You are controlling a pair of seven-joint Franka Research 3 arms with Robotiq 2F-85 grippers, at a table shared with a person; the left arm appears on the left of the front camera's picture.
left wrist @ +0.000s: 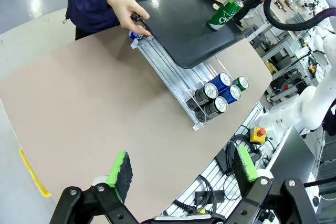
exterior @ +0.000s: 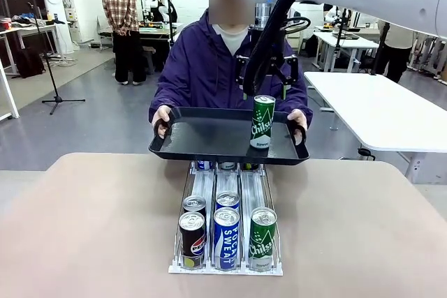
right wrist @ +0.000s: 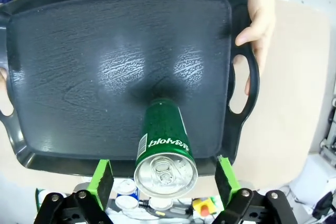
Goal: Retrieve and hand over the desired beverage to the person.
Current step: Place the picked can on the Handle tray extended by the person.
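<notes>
The person, in a dark purple jacket, holds a black tray by both handles at the table's far edge. A green can stands upright on the tray's right part. My right gripper hangs just above the can. In the right wrist view the right gripper is open, its green pads apart from the green can on either side, over the tray. My left gripper is open and holds nothing, high over the table, far from the tray and the green can.
A white can rack lies mid-table below the tray, with a black can, a blue can and a green one at its front. The person's hands grip the tray's ends. Other people stand farther back.
</notes>
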